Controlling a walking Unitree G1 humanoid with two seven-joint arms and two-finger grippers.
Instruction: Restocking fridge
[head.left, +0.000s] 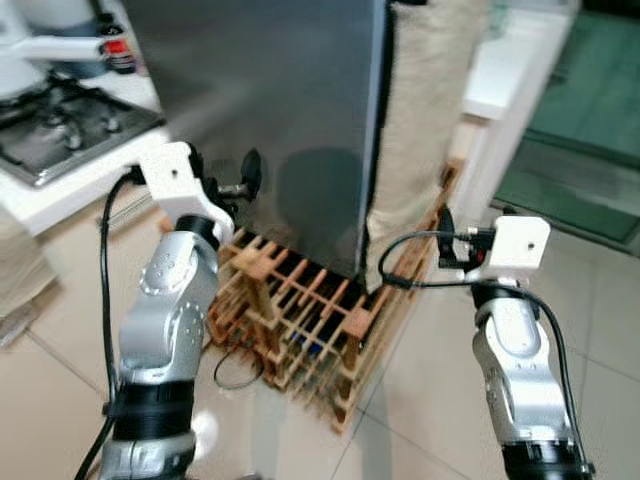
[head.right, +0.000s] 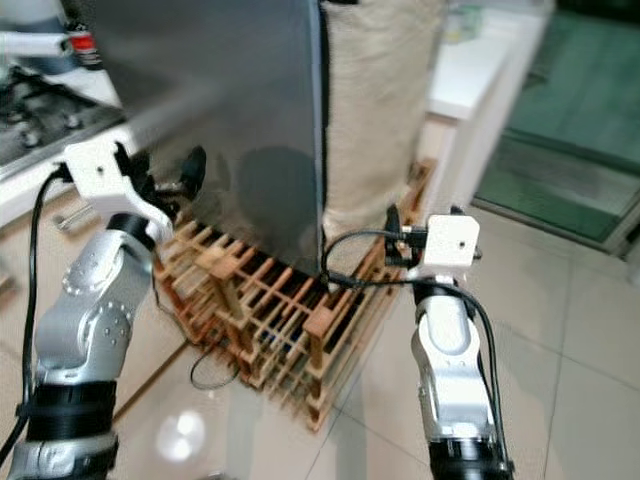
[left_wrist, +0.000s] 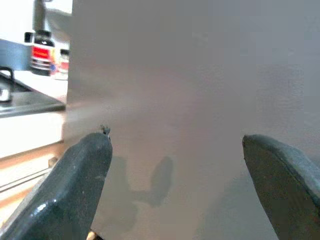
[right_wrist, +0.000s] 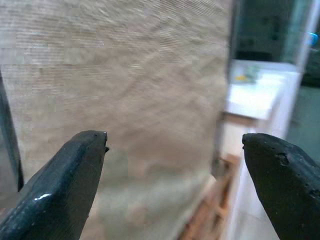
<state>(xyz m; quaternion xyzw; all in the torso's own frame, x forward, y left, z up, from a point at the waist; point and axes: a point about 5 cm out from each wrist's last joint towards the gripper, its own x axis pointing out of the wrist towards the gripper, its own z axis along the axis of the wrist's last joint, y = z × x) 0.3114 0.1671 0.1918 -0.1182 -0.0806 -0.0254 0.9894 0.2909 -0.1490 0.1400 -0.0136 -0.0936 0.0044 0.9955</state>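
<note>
The grey fridge (head.left: 270, 110) stands straight ahead with its door closed. My left gripper (head.left: 247, 180) is raised close to the lower left of that door, and the left wrist view has its fingers (left_wrist: 80, 175) wide apart, open and empty, facing the grey door (left_wrist: 200, 100). My right gripper (head.left: 446, 242) is up by the fridge's right side, which is covered by a beige cloth (head.left: 425, 110). It is also open with nothing held, pointing at the cloth (right_wrist: 125, 75).
A wooden lattice rack (head.left: 300, 320) lies on the tiled floor against the fridge's foot, between my arms. A stove (head.left: 60, 125) and a red-labelled bottle (head.left: 118, 50) are on the counter at left. A white counter (head.left: 510, 70) stands at right.
</note>
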